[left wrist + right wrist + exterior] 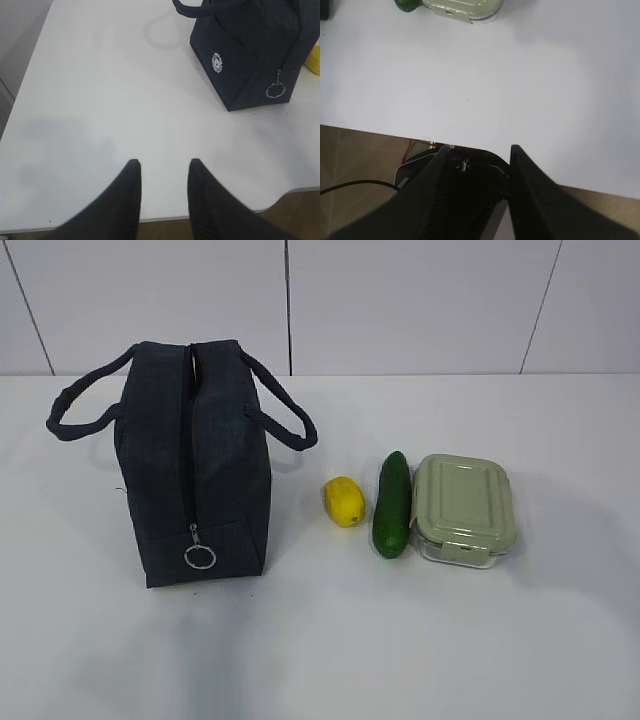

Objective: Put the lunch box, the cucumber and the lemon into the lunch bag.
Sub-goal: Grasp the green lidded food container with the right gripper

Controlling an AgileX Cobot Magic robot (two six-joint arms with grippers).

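At the bottom of each wrist view, the left gripper (164, 170) and the right gripper (482, 152) hung parted and empty over the white table (320, 650). Mid-frame in the exterior view, the lunch bag (195, 465) stood left of centre, unzipped. To its right lay the lemon (344, 501), the cucumber (392, 505) and the lunch box (463, 510) in a row.
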